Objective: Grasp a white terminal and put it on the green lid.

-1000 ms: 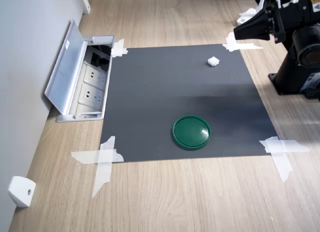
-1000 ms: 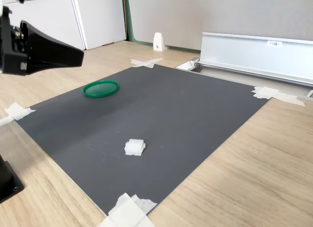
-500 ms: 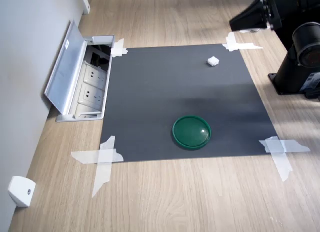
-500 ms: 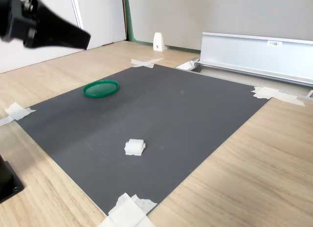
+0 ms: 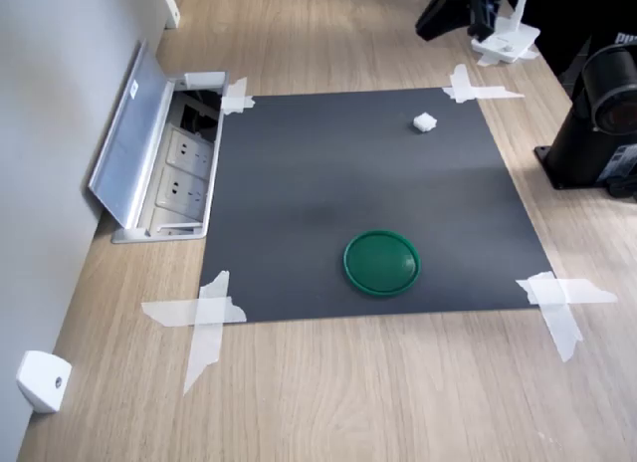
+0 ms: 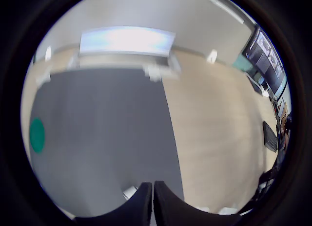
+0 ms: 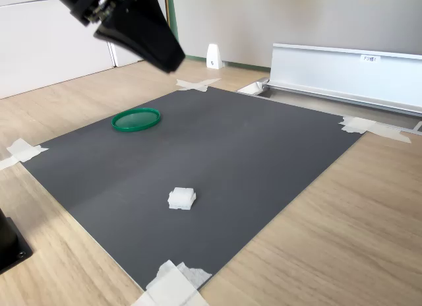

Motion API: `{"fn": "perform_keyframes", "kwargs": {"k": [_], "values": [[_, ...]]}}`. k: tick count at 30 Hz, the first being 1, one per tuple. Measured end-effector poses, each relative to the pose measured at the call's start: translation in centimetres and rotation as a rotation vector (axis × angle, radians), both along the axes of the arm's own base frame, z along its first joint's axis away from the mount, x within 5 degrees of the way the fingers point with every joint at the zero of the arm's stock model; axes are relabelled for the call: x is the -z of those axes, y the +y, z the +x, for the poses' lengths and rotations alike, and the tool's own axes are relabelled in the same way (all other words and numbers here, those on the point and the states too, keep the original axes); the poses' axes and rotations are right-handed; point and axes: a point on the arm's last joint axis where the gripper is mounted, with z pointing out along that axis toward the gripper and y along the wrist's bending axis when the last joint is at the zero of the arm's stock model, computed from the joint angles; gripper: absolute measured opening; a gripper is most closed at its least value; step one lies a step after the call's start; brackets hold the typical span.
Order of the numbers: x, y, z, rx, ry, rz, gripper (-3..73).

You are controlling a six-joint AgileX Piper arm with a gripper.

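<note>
A: Where does the work stand, taking the first exterior view from near to far?

B: The green lid (image 5: 381, 263) lies flat near the near edge of the dark mat (image 5: 328, 183) taped to the tabletop (image 5: 378, 392). The white terminal (image 5: 424, 121) sits untouched near the mat's far right corner, well apart from the lid. Farthest off, the claw (image 5: 443, 14) hangs high above the far edge; the wrist view shows its jaws pressed together on nothing.

A: How should the reach go?

B: The claw probably needs to spread its jaws, come down straight over the small block and straddle it squarely, since so light a piece could skid if nudged.

A: What has changed?

B: A second ago the claw stood at the first exterior view's right edge; it has swung left and farther away. Lid and terminal have not moved.
</note>
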Motion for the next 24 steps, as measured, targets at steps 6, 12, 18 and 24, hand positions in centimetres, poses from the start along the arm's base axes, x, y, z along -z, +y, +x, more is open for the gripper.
{"fn": "perform_keyframes", "kwargs": {"k": [6,12,18,24], "values": [[1.5,-0.7,1.0,-0.05,0.195,-0.044,-0.9],[2.7,-0.8,2.1,-0.149,0.308,-0.064,-0.9],[3.9,-2.0,1.9,-0.196,0.394,0.008,-0.9],[4.1,-3.8,0.9,-0.321,0.433,-0.005,-0.6]]}}
